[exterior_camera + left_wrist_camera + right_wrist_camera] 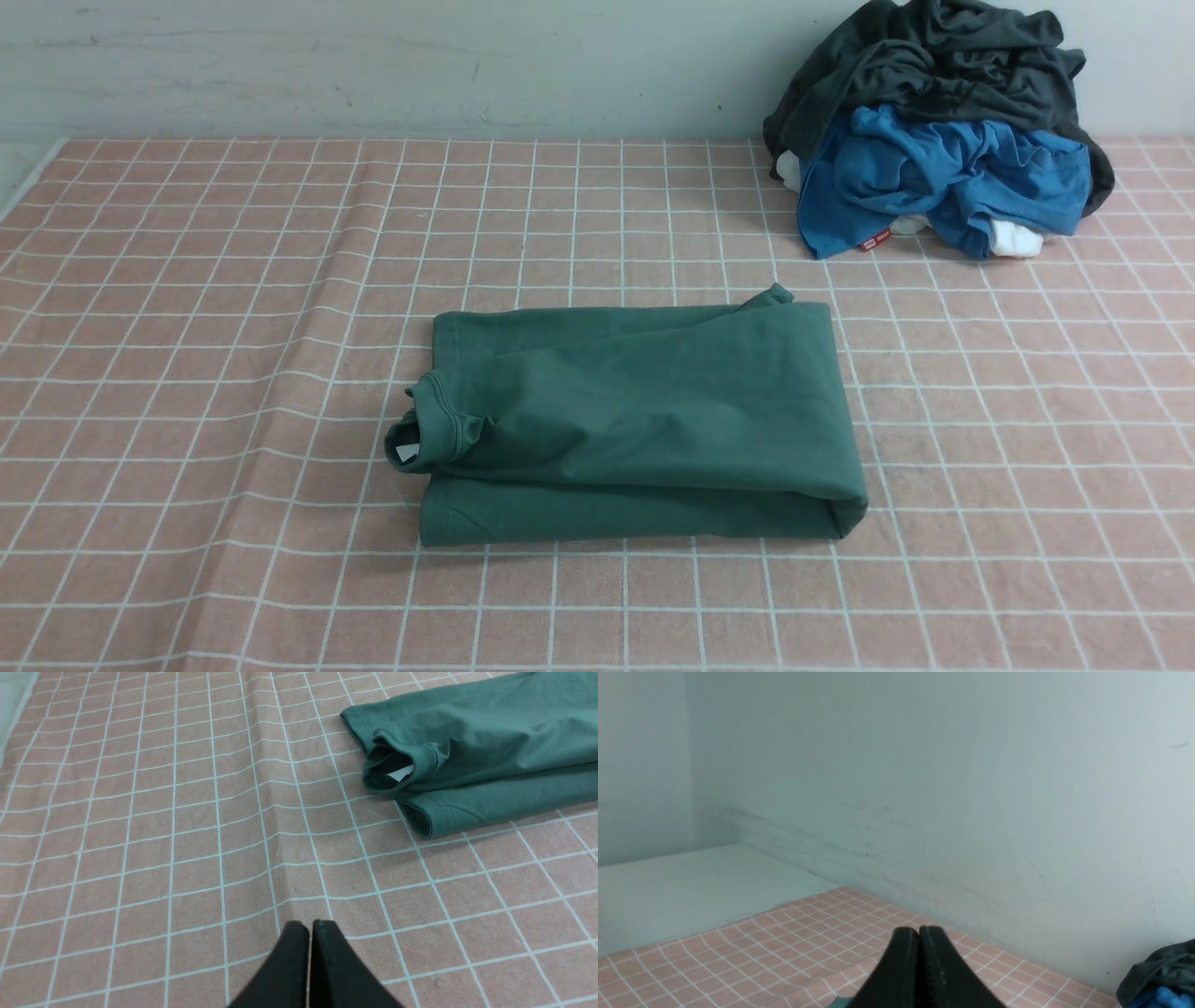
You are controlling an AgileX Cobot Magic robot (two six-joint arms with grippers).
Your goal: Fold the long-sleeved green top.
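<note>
**On the checked bench: a folded green top, both arms drawn back**

At the middle of the bench (187, 280), which is covered by a pink cloth with a white grid, lies the green long-sleeved top (644, 420). It is folded into a flat, roughly rectangular bundle, wider than it is deep. Its round ribbed neckline (425, 434) sticks out at the bundle's left edge, with a small white label showing inside the opening. A ribbed cuff (773, 297) pokes up at the far right corner. The fold along the near right edge is rounded and thick.

At the far right corner of the bench, against the pale wall, sits a heap of clothes well apart from the top: a dark charcoal-grey garment (934, 65) on top, a bright blue garment (934, 182) below it, and bits of white fabric at the base.

Neither arm appears in the front view. In the left wrist view, the left gripper (310, 926) hangs over bare cloth near the neckline end of the top, its black jaws pressed together on nothing. In the right wrist view, the right gripper (919, 933) points toward the wall, its jaws likewise pressed together and empty.
</note>
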